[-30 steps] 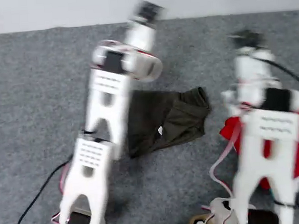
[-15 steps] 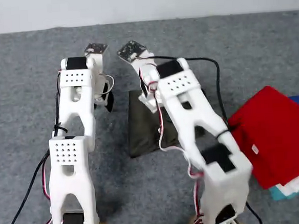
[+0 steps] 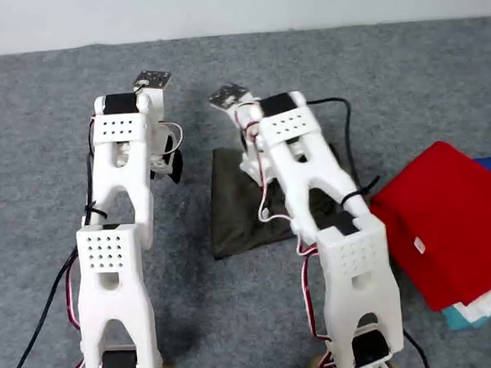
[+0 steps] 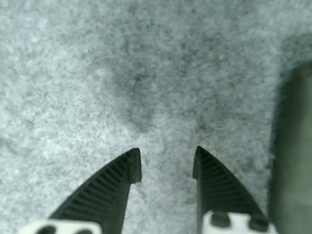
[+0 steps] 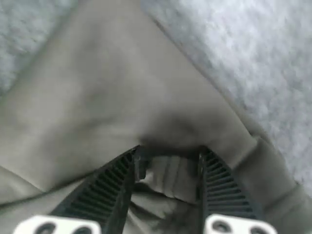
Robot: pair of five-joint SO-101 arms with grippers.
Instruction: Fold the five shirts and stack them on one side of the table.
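Both arms stretched forward, wrists tipped down at the olive shirt (image 3: pixel 235 210), nothing gripped.

The olive shirt lies mid-frame in the high view, and the red shirt (image 3: pixel 442 221) tops a stack at the right edge. The right tool (image 5: pixel 168 163) stands parted astride a raised fold, clamping nothing. Shutting there may pinch only the top layer and drag the fold loose. The left tool (image 4: pixel 163 163), equally parted and empty, points at bare carpet (image 3: pixel 42 164) just beside the shirt's edge, so it could close on carpet.
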